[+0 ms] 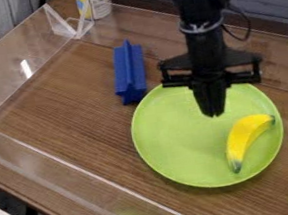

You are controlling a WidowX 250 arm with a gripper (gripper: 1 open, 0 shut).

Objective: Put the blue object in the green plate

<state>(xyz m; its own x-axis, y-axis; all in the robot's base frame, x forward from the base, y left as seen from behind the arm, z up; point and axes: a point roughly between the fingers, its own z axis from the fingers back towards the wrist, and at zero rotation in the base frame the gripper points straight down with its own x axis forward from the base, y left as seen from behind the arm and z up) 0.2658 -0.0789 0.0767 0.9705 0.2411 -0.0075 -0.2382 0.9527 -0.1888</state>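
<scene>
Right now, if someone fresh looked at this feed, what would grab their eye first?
The big lime-green plate at lower right on the wooden table, with a yellow banana lying on its right side. Next, the black gripper hanging point-down over the plate's upper middle, jaws shut and empty. Then the blue object, lying on the wood just off the plate's upper left rim, not on it.
</scene>
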